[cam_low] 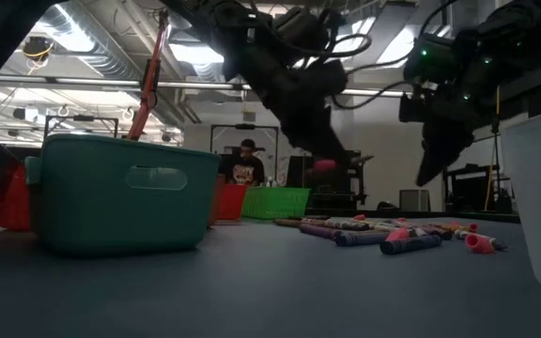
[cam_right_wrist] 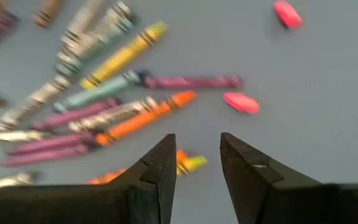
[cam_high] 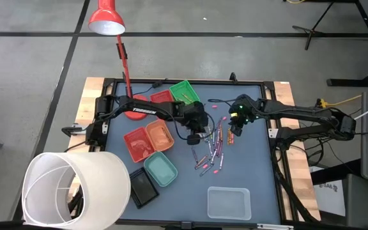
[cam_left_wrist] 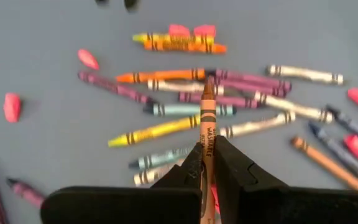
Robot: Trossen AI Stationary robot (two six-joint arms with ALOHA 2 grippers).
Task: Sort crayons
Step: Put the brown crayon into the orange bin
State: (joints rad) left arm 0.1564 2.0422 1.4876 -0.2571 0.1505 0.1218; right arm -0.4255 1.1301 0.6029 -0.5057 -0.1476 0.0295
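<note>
- Right of centre in the high view, the crayons [cam_high: 213, 150] are scattered in a loose strip on the dark table [cam_high: 254, 166], and both arms hang over its upper end.
- The left gripper [cam_left_wrist: 207, 163] is pinched tight on one orange-brown crayon [cam_left_wrist: 207, 118]. The stick runs straight out along the fingers, tip pointing away from the wrist at the pile underneath.
- In the low view that held crayon looks lifted clear of the mat, so my guess is the next bit is bringing it over to the right gripper. That one sits just right of the left gripper in the high view, so it's a short trip.
- The right gripper [cam_right_wrist: 197, 163] hovers with its fingers parted a moderate amount, nothing in them.
- Nearest thing to it is an orange crayon [cam_right_wrist: 146, 116] just beyond the tips, lying slantwise across the gap rather than in line with it, so it'd need a wrist turn first, I reckon.
</note>
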